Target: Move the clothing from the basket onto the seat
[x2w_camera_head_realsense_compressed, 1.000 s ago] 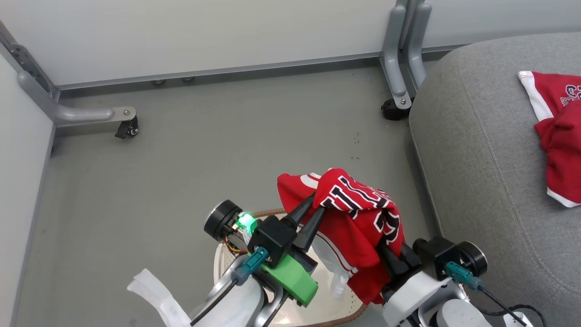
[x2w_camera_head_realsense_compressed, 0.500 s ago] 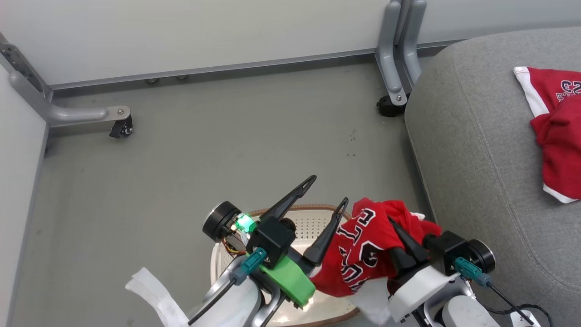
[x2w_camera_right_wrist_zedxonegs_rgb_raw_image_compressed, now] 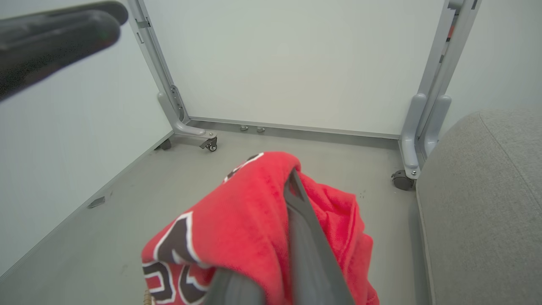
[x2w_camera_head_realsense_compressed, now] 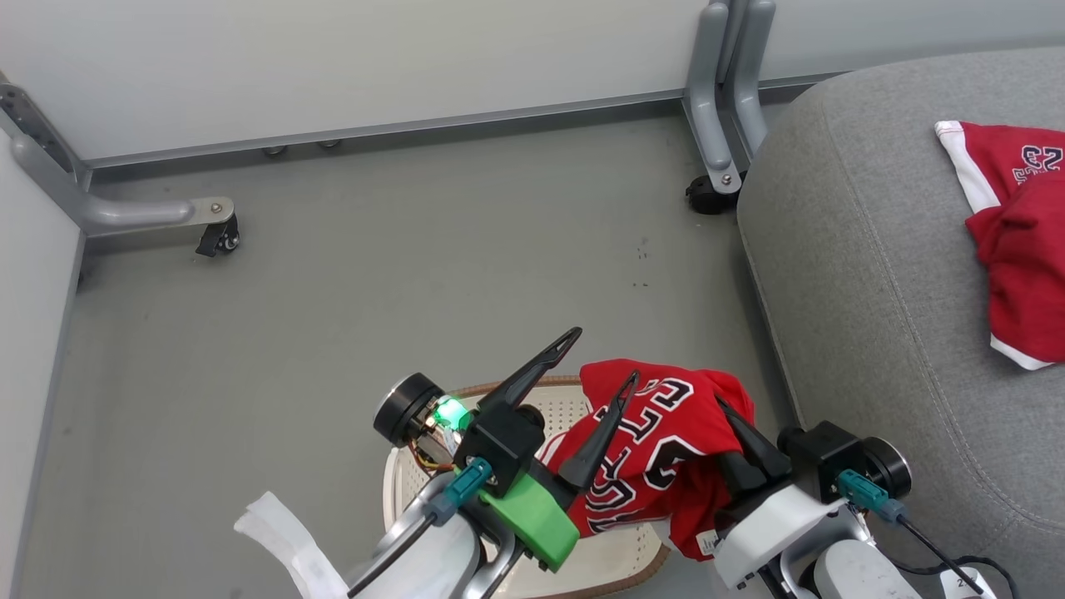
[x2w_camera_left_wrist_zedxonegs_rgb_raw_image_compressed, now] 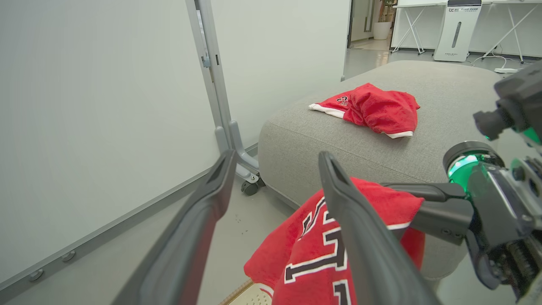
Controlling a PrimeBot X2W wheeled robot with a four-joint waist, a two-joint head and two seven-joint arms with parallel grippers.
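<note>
Red with white trim and black-and-white lettering, the jersey [x2w_camera_head_realsense_compressed: 657,433] hangs bunched above the basket [x2w_camera_head_realsense_compressed: 398,499]. It is pinched in the closed jaws of the right gripper [x2w_camera_head_realsense_compressed: 732,428], whose dark fingers are half buried in the cloth. The cream perforated basket, with its brown woven-look rim, stands on the grey floor [x2w_camera_head_realsense_compressed: 333,274] near the seat [x2w_camera_head_realsense_compressed: 874,291]. The left gripper [x2w_camera_head_realsense_compressed: 604,354] has its jaws spread wide just beside the jersey. One of its fingers crosses in front of the fabric in the head view; whether it touches cannot be told. On the robot's right, the grey upholstered seat carries the red shorts [x2w_camera_head_realsense_compressed: 1019,241], white-trimmed and crumpled on top, well apart from the jersey. Pale partition panels [x2w_camera_head_realsense_compressed: 416,66] on castored metal legs [x2w_camera_head_realsense_compressed: 715,108] close off the floor behind.
</note>
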